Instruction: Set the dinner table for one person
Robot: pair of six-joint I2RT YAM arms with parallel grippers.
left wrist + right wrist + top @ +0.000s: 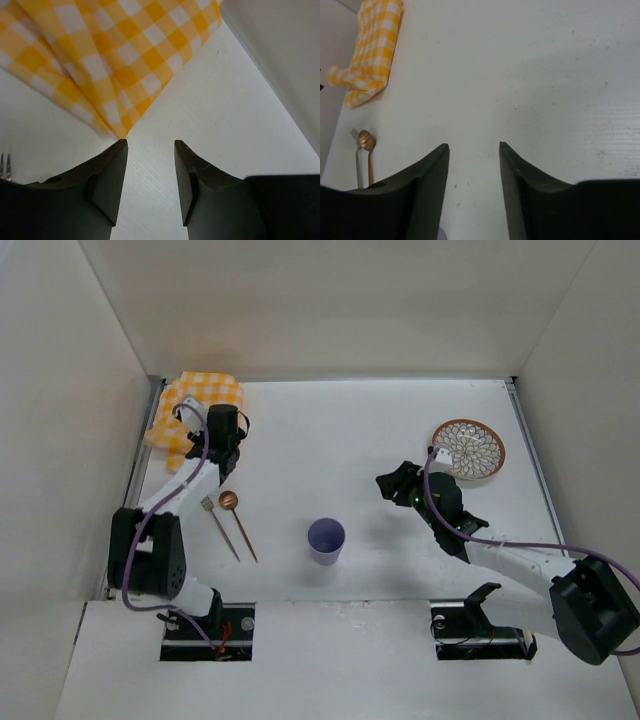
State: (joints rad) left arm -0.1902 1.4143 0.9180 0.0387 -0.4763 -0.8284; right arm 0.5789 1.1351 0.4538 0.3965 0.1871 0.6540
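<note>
The white bench (350,440) carries everything and lies under both arms. The left end effector (150,142) hangs low over it, fingers apart, holding nothing. The yellow checked cloth (100,60) lies crumpled directly ahead of it, with one corner just at a fingertip. The right end effector (474,145) is also spread and empty, over bare bench. The brown patterned plate (468,448) lies near it, behind and to its far side. The lilac cup (326,540) stands upright between the two end effectors, nearer the arm bases. The spoon (238,525) and fork (219,528) lie side by side near the left end effector.
</note>
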